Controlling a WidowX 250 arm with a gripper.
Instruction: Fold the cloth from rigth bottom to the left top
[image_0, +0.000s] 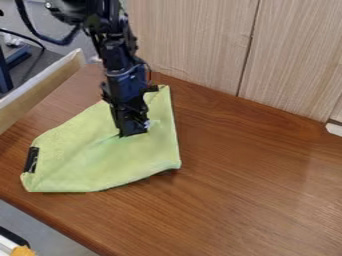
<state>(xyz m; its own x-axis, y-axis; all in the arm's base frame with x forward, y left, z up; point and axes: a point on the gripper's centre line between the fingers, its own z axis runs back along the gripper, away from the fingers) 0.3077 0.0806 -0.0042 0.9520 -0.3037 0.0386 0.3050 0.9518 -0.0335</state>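
- Hanging above the cloth (83, 165), the gripper (134, 134) has its tips down at the fabric; whether the fingers are apart or together, cannot tell.
- Cloth lies on the tabletop (260, 185), under the fingers, its wider part left of them and in front.
- Narrower end noted behind the fingers.
- Panels (194, 40) stand upright beyond the fingers.

One cloth (87, 160), one robot arm (123, 65), one tabletop (254, 200).
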